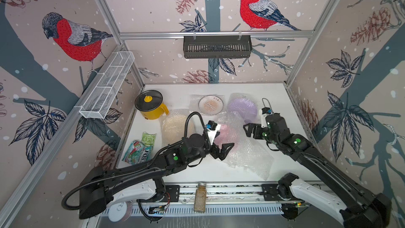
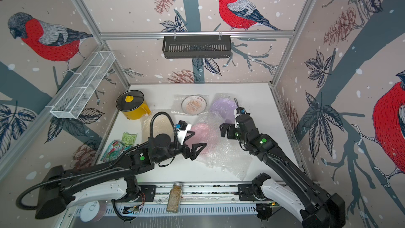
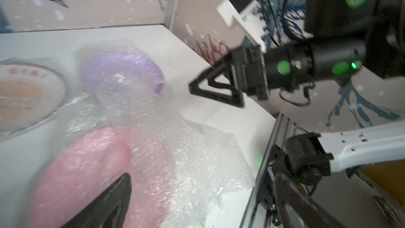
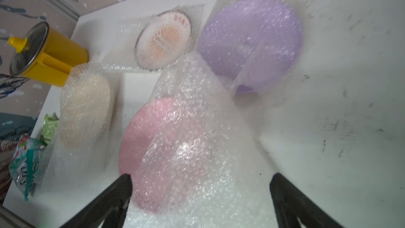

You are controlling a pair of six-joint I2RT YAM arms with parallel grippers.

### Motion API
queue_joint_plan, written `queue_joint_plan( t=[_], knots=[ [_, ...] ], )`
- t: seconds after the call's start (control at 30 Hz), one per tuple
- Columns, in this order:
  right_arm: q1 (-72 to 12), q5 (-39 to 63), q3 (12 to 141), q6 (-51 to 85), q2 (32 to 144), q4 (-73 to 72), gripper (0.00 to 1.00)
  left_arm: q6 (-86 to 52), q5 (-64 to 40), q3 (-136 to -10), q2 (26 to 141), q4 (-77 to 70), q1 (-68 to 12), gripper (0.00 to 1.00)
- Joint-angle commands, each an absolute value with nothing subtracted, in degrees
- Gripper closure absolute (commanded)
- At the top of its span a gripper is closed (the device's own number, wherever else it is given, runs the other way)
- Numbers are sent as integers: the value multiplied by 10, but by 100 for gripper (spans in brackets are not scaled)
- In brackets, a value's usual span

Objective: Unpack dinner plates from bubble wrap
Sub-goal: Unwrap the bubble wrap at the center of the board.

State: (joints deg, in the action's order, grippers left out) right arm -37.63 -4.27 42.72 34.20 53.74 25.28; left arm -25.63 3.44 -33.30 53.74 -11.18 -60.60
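Note:
A pink plate (image 1: 228,133) (image 4: 140,141) lies mid-table under a crumpled bubble wrap sheet (image 1: 247,154) (image 4: 197,110) that trails toward the front right. My left gripper (image 1: 223,144) (image 3: 201,185) hovers open well above the plate's near-left edge, holding nothing. My right gripper (image 1: 248,130) (image 4: 201,183) hangs open over the same sheet on the plate's right, also empty. Behind it, a lilac plate (image 1: 242,107) is wrapped in bubble wrap. The sunburst plate (image 1: 211,105) has a flat sheet spread round it. A cream plate (image 1: 175,126) sits wrapped at the left.
A yellow pot with a black glass lid (image 1: 151,105) stands at the back left. Snack bags (image 1: 140,148) lie by the left wall. A spice jar (image 1: 199,197) and a white tin lid (image 1: 117,210) rest on the front rail. Baskets hang on the back wall (image 1: 217,46) and left wall (image 1: 107,88).

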Motion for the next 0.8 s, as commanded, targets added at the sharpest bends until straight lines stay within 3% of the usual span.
queue_joint_plan(
  t=[0.0, 0.13, 0.3, 0.5, 0.77],
  knots=[
    [-472, -137, 421, 389, 576, 213, 1, -325, 59, -293, 465, -56, -564, 1],
    [-587, -184, 433, 425, 670, 188, 1, -365, -7, -253, 402, -37, -490, 1],
    [-644, -202, 488, 463, 818, 199, 1, -399, -69, -236, 411, -31, -419, 1],
    [-684, -272, 572, 521, 943, 255, 1, -405, -61, -231, 430, -37, -406, 1],
    [-702, -357, 608, 592, 1022, 345, 0, -411, -29, -227, 415, -29, -403, 1]
  ],
)
